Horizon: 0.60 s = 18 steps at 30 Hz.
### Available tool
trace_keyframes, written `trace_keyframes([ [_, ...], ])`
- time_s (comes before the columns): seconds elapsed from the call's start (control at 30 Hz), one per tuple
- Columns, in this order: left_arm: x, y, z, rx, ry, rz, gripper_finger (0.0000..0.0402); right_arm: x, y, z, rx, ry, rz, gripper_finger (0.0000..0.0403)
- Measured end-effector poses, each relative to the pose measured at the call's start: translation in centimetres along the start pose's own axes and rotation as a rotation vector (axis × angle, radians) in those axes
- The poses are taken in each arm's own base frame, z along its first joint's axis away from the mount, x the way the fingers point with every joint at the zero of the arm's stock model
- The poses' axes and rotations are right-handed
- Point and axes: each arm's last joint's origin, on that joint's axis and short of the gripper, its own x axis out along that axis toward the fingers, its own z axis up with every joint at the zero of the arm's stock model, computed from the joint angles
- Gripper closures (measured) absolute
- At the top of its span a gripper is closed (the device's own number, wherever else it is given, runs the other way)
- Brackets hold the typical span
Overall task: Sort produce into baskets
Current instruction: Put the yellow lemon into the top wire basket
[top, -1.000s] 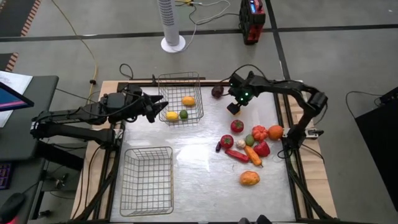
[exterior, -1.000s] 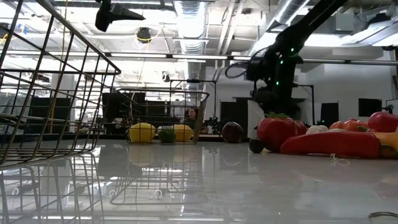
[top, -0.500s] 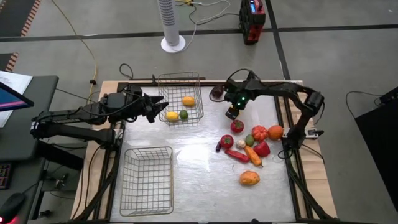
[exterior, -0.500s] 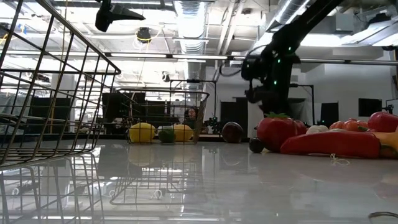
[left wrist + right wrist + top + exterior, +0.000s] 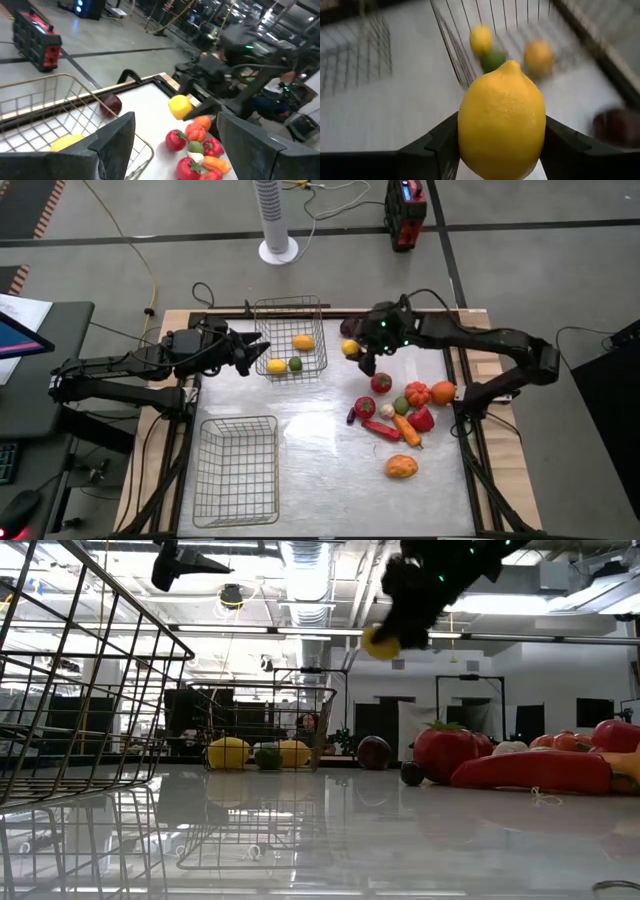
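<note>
- A yellow lemon rides pinched between the two fingers of the right gripper, lifted clear of the table at upper centre of the overhead frame; a second ago that gripper was open low at the lemon, a little farther right, behind the pile.
- It is now just right of the far basket, which holds another lemon, a lime and an orange fruit; the lift suggests the lemon is headed in with them.
- A dark maroon piece sits by the table's top edge, and the remaining produce lies in the right half.
- The near basket, lower left, holds nothing.
- The left gripper waits at the far basket's left side, jaws spread wide, unmoved.
</note>
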Motion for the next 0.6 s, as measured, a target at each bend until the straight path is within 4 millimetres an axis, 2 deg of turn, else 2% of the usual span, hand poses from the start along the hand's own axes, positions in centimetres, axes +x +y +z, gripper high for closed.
trace_keyframes([
  [0.13,0.0,0.1,0.1,0.007,-0.023,0.034,0.0133,1.2,1.6,1.4,0.050,-0.157,0.008,0.0158],
  [0.27,0.0,0.1,0.1,0.007,-0.023,0.039,0.0133,3.9,2.3,2.1,0.107,-0.261,0.047,0.0158],
  [0.47,0.0,0.1,0.0,0.005,-0.006,0.019,0.0133,8.1,1.5,3.4,0.188,-0.262,0.052,0.0155],
  [0.6,0.0,0.1,-0.1,-0.032,-0.001,0.024,0.0133,10.1,0.3,4.5,0.201,-0.195,0.079,0.0131],
])
